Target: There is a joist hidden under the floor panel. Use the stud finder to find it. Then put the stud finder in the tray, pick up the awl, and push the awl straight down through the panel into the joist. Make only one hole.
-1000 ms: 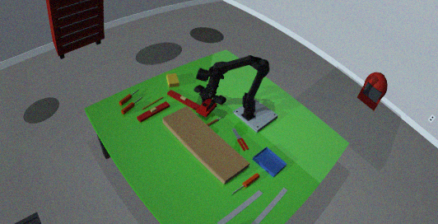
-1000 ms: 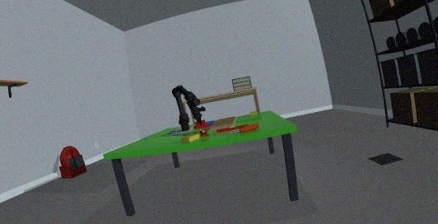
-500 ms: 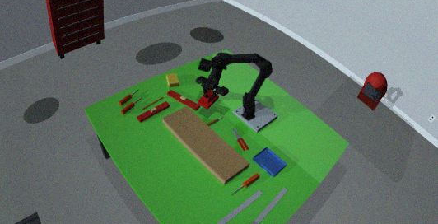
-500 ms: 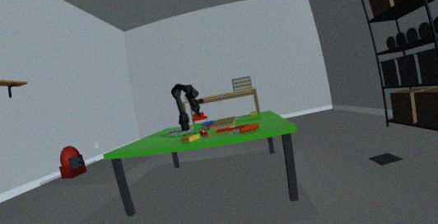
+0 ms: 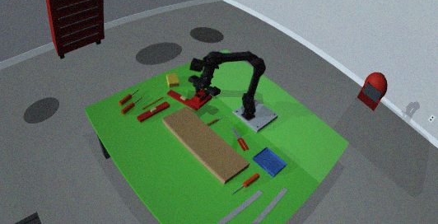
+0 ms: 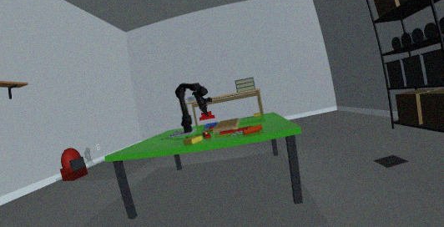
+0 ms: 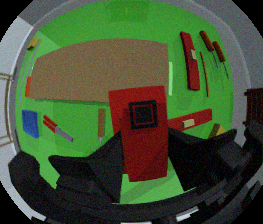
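for the search, the stud finder [image 5: 200, 100] [image 6: 207, 117] [image 7: 146, 155] was held aloft by the gripper [image 5: 203, 89] [image 6: 206, 113] [image 7: 140, 129] beside the panel [image 5: 206, 143] [image 6: 226, 125] [image 7: 102, 70]. scanning it was needed next

Black, chunky-jointed arm [image 5: 257, 65] [image 6: 184, 106], dark angular tool [image 5: 202, 90] [image 6: 207, 113] [image 7: 140, 129].
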